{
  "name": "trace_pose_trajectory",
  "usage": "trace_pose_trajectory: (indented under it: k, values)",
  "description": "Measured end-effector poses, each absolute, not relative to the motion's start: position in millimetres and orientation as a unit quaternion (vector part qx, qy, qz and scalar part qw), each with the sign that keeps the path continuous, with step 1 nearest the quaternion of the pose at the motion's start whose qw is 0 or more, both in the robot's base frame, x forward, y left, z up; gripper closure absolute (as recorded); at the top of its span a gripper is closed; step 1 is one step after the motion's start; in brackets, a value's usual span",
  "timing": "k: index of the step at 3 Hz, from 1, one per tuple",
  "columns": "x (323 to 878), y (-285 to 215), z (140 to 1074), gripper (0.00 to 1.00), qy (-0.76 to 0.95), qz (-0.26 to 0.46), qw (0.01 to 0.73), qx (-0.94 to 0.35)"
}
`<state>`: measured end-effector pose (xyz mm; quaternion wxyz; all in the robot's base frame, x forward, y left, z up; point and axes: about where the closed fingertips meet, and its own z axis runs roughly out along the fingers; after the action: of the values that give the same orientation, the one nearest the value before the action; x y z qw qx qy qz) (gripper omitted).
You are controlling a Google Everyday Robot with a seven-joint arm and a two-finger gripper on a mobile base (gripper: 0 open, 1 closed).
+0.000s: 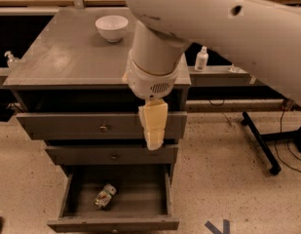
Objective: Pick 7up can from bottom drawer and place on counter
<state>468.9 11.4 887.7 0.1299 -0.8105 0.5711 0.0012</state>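
- Down at the lower left, the bottom drawer (pixel 68 199) stands pulled open, its deep grey tray in full view under two drawers, the top one also partly open.
- And there's the 7up can (pixel 105 196), lying on its side on the drawer floor, left of centre and tilted on a diagonal, clear of the walls.
- Up top, the counter (pixel 62 57) carries a white bowl (pixel 111 27) near its back edge. The bare stretch in front of the bowl looks like the sensible landing spot.
- Centre stage, the gripper (pixel 153 141) hangs pointing down in front of the upper two drawer fronts, above the can and off to its right. It shows edge-on, so I cannot tell whether it is spread or closed.
- To do this reach well, it should slide left and descend inside the drawer opening, clearing the front panel. Then it should turn to straddle the can across its narrow width, since a lying can may roll if nudged.
- Over on the right, a small bottle (pixel 201 58) sits on the shelf, well out of the way.
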Motion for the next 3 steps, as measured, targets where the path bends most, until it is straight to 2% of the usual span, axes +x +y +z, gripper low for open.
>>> trace_pose_trajectory:
  k: [2,3]
  values:
    - [550,131,783,0.0,0.377,-0.054,0.114,-0.918]
    - [559,146,760,0.0,0.347,-0.06,0.103,-0.93]
